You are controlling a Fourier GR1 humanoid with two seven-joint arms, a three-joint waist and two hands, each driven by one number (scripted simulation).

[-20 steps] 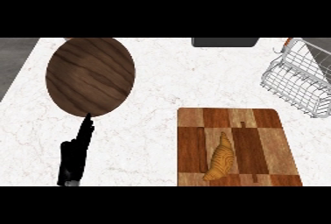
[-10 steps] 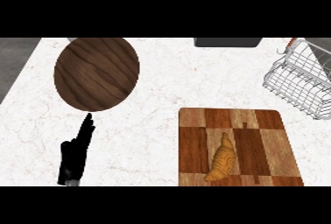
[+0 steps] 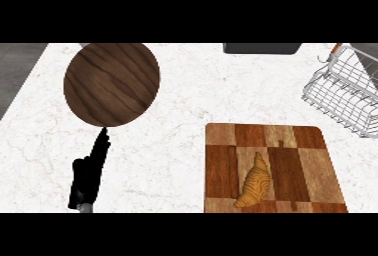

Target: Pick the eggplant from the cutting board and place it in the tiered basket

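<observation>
Lying on cutting board [image 3: 295, 150], eggplant [image 3: 255, 181] tip pointing up-view; left hand [image 3: 88, 172] fingers straight.

No text, label, brand, number or sign can be read anywhere in the head view. The cutting board [image 3: 275, 170] shows only its checkered wood grain, the wooden plate [image 3: 112, 83] only its dark grain, and the marbled tabletop [image 3: 221, 90] only its veining. The wire tiered basket [image 3: 345, 95] carries no tag or marking that can be made out.
</observation>
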